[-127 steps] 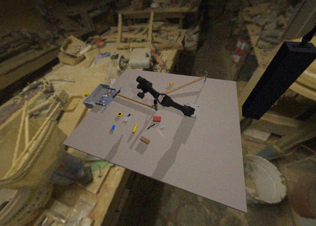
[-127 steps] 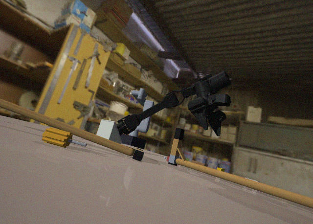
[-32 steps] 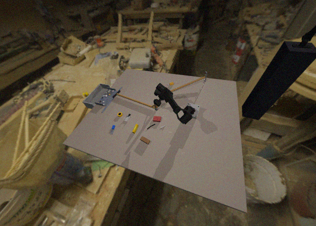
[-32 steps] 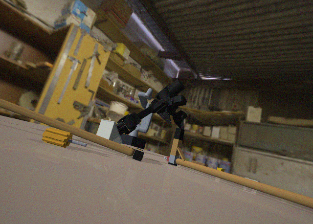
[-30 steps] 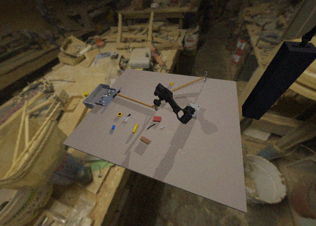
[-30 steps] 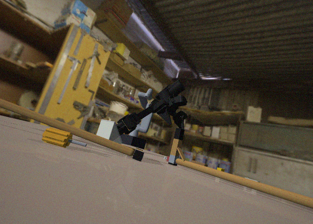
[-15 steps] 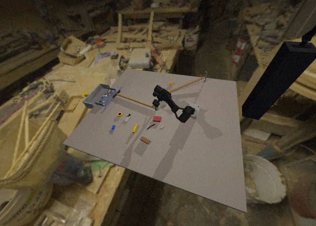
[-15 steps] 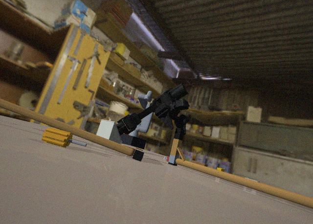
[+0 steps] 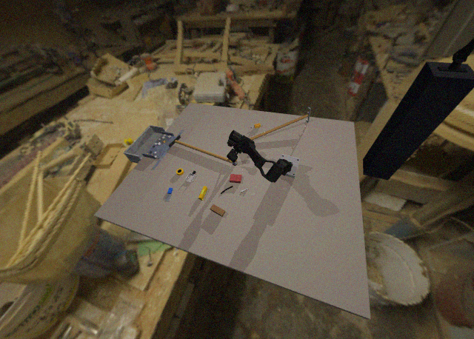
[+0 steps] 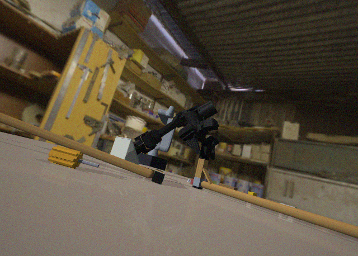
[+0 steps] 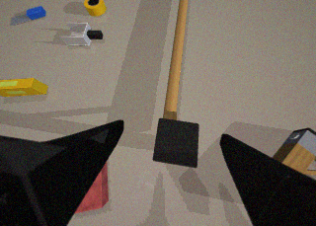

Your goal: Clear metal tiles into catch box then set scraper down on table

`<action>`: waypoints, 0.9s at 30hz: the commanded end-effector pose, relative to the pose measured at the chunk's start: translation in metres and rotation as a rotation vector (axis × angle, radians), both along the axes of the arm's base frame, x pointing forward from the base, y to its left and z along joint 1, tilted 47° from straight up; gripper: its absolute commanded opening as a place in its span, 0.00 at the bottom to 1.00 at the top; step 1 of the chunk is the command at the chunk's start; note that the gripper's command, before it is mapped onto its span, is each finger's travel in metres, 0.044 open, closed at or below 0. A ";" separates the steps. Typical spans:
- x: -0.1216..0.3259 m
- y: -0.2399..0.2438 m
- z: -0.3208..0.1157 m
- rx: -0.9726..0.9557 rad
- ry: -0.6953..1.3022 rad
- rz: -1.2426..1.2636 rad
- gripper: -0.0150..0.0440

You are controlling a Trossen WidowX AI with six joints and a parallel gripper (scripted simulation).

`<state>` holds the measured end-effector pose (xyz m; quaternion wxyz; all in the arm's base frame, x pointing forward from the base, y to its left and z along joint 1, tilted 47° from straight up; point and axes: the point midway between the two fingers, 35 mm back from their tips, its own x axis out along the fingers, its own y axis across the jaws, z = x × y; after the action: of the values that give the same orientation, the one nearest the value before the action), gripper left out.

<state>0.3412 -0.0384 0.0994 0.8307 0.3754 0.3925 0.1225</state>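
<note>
Scraper, long, wooden shaft (image 9: 204, 151) (image 10: 277, 206) (image 11: 177, 63): lying on worktop (image 9: 306, 228) (image 10: 173, 218) (image 11: 247, 53), head near catch box (image 9: 132, 156). Fingers (image 9: 232, 156) (image 10: 207, 152): apart, astride the upright grip's black cap (image 11: 177, 143), unclamped. Handling, advised: centre, descend squarely, close below cap; avoid nudging the grip.

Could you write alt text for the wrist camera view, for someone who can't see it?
The open hand points its two black fingers toward a black block at the end of a wooden pole. Upper left: a yellow ring, a blue piece.
</note>
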 end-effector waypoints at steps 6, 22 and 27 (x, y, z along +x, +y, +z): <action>0.008 0.011 -0.013 0.009 0.011 -0.003 1.00; 0.013 0.015 -0.012 0.007 -0.003 0.000 0.73; 0.013 0.015 -0.012 0.007 -0.003 0.000 0.51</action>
<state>0.3547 -0.0236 0.0866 0.8298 0.3787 0.3908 0.1237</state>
